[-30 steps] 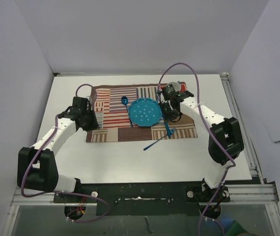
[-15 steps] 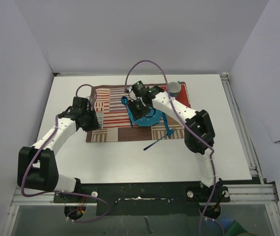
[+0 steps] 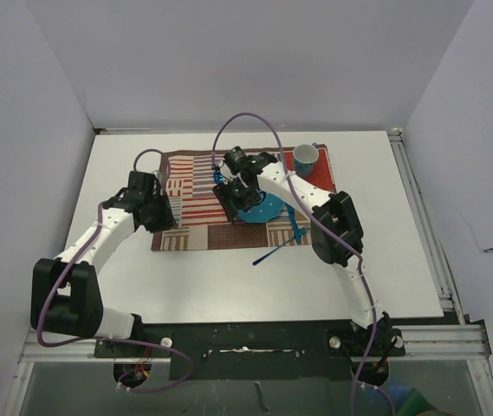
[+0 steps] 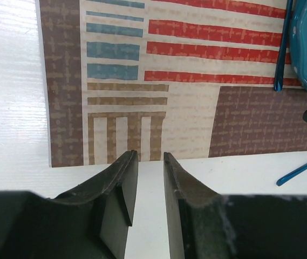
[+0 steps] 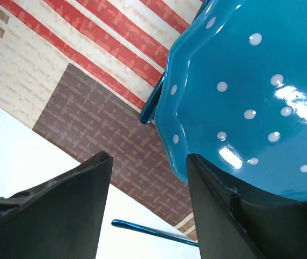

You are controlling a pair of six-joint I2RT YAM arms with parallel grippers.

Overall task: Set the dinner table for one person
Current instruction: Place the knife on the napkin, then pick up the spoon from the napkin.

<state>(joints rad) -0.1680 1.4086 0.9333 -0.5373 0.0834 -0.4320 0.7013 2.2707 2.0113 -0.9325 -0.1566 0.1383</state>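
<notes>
- My right fingers (image 5: 86, 189) stand wide apart and grip nothing. The wavy rim of a teal plate (image 5: 261, 97) shows in the gap between them. I cannot tell whether either finger touches it.
- My left fingers (image 4: 125, 178) stand narrowly apart, with only a thin slit between the pads, and hold nothing.
- Below the right fingers, the plate is glossy teal with white dots and lies on a striped mat (image 5: 94, 124) of red, brown, blue and cream patches.
- A blue spoon (image 5: 149, 110) lies on the mat just beside the plate's left edge, partly hidden by the rim.
- The left fingers hang over the mat, just inside its near edge and close to its near left corner.
- A thin blue utensil (image 3: 272, 254) lies slanted on the desk, its far end well onto the mat. It is too small for me to tell which kind it is.
- A second blue utensil (image 3: 296, 227) lies on the mat just right of the plate, also too small to name.
- A small cup (image 3: 305, 157) stands upright on the mat's far right corner, well apart from both sets of fingers.
- From above, the right arm reaches in from the right, its wrist over the plate's left side. The left arm bends in to the mat's left edge.
- The desk is the large white surface under everything, with aluminium rails along its right and near edges. The mat lies on its far middle part.
</notes>
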